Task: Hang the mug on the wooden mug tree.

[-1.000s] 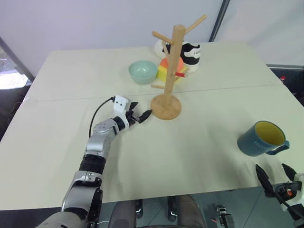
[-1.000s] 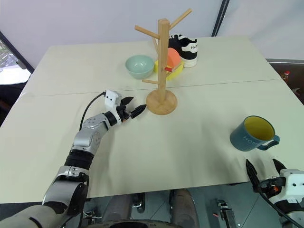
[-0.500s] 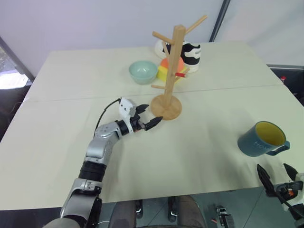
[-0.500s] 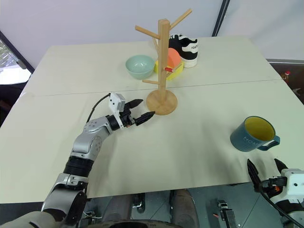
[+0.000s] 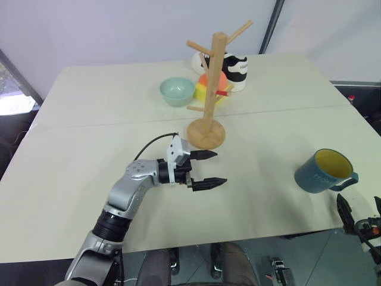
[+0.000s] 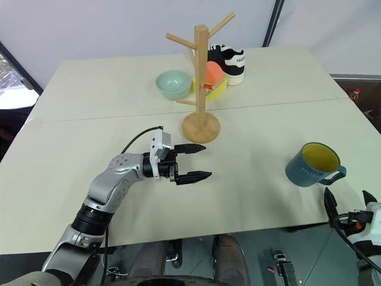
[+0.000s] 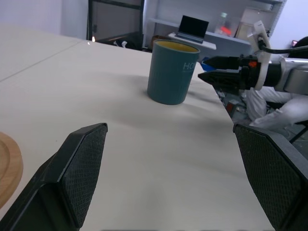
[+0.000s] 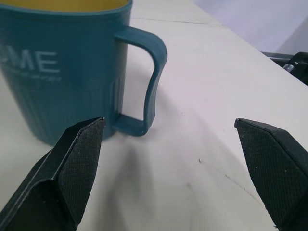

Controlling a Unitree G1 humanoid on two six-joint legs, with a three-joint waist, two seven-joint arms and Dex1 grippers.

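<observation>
Mug upright on desk near right edge, handle facing right claw, which is open and empty. Close on the handle, not the body. Left claw open near mug tree.

left gripper | drawn back from wooden mug tree base | jaws opened wide

Ahead of your right gripper, whose fingers stand wide apart, the mug sits upright on the table, handle facing the gap.
</observation>
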